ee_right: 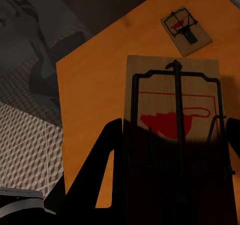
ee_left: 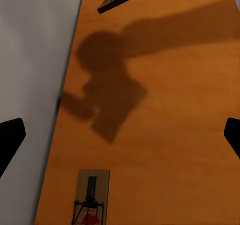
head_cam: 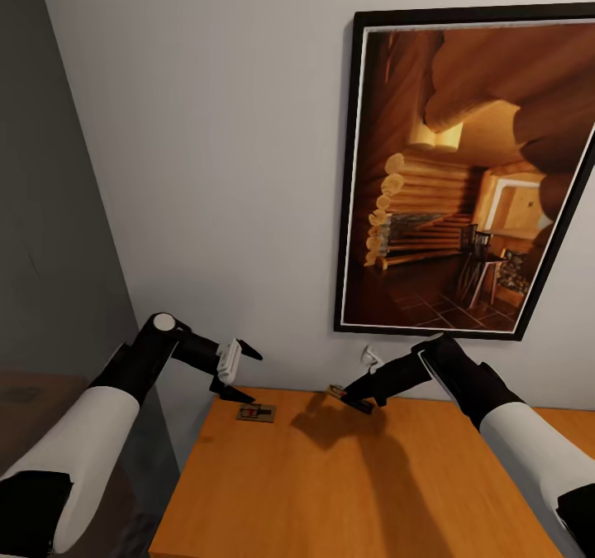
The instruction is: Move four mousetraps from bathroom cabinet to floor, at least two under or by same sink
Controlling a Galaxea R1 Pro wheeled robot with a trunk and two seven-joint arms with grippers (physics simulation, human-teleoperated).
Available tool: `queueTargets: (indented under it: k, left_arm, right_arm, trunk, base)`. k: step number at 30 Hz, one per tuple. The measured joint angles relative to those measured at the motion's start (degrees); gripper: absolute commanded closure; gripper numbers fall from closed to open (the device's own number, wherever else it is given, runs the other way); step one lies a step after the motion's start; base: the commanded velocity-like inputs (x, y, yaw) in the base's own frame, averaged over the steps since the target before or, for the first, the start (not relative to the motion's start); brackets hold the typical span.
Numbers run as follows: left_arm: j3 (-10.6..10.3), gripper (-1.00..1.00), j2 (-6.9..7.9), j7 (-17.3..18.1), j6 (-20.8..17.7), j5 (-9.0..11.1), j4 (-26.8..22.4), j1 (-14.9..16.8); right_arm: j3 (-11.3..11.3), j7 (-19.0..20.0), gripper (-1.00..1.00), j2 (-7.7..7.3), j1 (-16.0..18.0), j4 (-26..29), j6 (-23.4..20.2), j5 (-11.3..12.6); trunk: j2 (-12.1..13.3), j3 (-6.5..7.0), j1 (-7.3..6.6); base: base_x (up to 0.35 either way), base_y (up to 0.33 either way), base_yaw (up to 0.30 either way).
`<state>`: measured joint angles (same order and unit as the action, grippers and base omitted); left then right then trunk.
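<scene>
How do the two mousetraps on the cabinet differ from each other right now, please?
The mousetrap under the left gripper lies flat and free on the cabinet; the mousetrap in the right gripper is clamped and tilted off the wood. The left gripper hangs open above its trap; the right gripper is shut on its own trap. Both are brown boards with dark wire and a red mark.

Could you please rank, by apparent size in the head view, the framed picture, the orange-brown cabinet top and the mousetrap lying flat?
1. Black-framed log-cabin picture and orange-brown wooden cabinet top: alike, unranked.
2. Small brown wooden mousetrap: smallest.
</scene>
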<state>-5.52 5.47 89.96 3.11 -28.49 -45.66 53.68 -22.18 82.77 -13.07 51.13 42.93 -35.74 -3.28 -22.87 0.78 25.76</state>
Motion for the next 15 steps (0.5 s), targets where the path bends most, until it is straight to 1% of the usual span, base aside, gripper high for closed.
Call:
queueTargets:
  k: [15]
  left_arm:
    - [0.0,-1.0,-0.02,0.0,0.1,0.0,0.0,0.0]
  right_arm:
    - [0.0,-0.2,1.0,0.0,0.0,-0.1,0.0,0.0]
  trunk:
    - [0.0,0.0,0.0]
  base:
    - [0.0,0.0,0.0]
